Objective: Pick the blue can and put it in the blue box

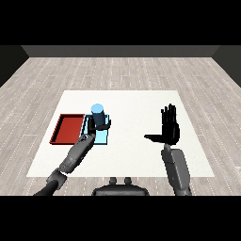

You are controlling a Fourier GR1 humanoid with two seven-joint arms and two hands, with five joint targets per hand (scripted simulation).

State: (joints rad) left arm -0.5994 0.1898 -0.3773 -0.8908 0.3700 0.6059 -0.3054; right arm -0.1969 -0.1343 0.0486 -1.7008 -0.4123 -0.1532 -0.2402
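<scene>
Left robot hand [100, 125] curled, right [169, 129] open

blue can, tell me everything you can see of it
The blue can is a light blue cylinder with a paler round top, standing upright. It is over the light blue tray, next to the red tray. The left hand has its black fingers curled round the lower half, so only the upper part shows. Whether its base rests on the tray cannot be told.

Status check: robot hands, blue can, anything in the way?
Left robot hand curled round blue can, upright over blue tray. Right robot hand open, holding nothing, off to the right. Red tray beside, not in the way.
</scene>
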